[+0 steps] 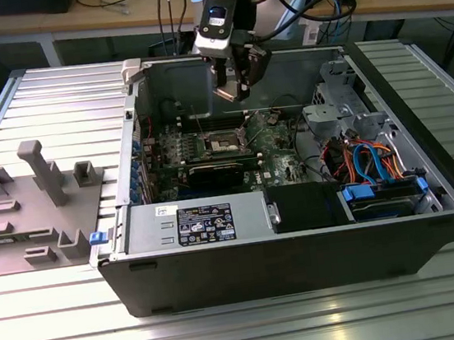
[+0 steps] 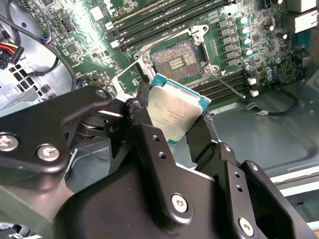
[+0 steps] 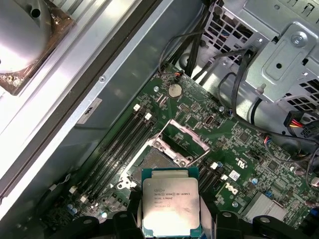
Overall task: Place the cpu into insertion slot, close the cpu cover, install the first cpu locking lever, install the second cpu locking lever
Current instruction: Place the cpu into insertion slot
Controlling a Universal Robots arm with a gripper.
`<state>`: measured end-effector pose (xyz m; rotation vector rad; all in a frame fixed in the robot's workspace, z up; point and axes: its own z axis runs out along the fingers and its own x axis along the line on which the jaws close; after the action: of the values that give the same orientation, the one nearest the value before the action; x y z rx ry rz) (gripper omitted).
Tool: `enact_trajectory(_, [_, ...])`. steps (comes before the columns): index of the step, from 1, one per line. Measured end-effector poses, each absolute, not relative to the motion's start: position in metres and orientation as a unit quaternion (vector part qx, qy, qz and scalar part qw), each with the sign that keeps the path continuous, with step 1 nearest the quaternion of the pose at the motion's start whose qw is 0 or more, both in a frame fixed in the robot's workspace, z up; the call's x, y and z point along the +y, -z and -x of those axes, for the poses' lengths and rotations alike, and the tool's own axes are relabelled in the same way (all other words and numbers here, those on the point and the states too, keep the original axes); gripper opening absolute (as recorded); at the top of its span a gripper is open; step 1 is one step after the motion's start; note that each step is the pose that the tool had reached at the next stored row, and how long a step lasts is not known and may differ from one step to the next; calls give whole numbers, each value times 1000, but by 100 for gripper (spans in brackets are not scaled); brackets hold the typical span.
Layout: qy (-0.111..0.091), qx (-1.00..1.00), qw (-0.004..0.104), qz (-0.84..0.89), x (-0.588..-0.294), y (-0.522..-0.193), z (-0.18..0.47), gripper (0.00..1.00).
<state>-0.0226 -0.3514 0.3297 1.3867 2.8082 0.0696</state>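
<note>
Straight down onto the socket (image 1: pixel 225 143) it's open air, nothing between it and the cpu (image 2: pixel 174 112) pinched in the gripper (image 1: pixel 233 95). In the exterior view, clocking from the socket: case wall (image 1: pixel 175 81) at 12, drive cage (image 1: pixel 338 94) at 2, cable tangle (image 1: pixel 366 157) at 4, long black card (image 1: pixel 219 171) at 6. A thin lever (image 2: pixel 227 84) pokes out right beside the socket.
</note>
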Motion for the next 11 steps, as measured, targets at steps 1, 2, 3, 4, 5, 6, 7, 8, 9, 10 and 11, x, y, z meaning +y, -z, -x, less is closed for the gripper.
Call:
enact_trajectory(1, [-22, 896, 4, -444, -351, -330, 23, 55])
enact_trajectory(2, [-22, 895, 5, -445, -351, -330, 23, 55])
enact_trajectory(3, [-22, 895, 5, -446, -351, -330, 23, 55])
enact_trajectory(4, [-22, 894, 5, -447, -351, -330, 23, 55])
enact_trajectory(5, [-22, 894, 5, -448, -351, -330, 23, 55])
enact_trajectory(6, [-22, 893, 5, -449, -351, -330, 23, 55])
enact_trajectory(7, [-22, 893, 5, -450, -351, -330, 23, 55])
enact_trajectory(8, [-22, 892, 5, -451, -351, -330, 23, 55])
enact_trajectory(9, [-22, 892, 5, -451, -351, -330, 23, 55])
enact_trajectory(10, [-22, 892, 5, -452, -351, -330, 23, 55])
enact_trajectory(11, [-22, 891, 5, -453, -351, -329, 23, 55])
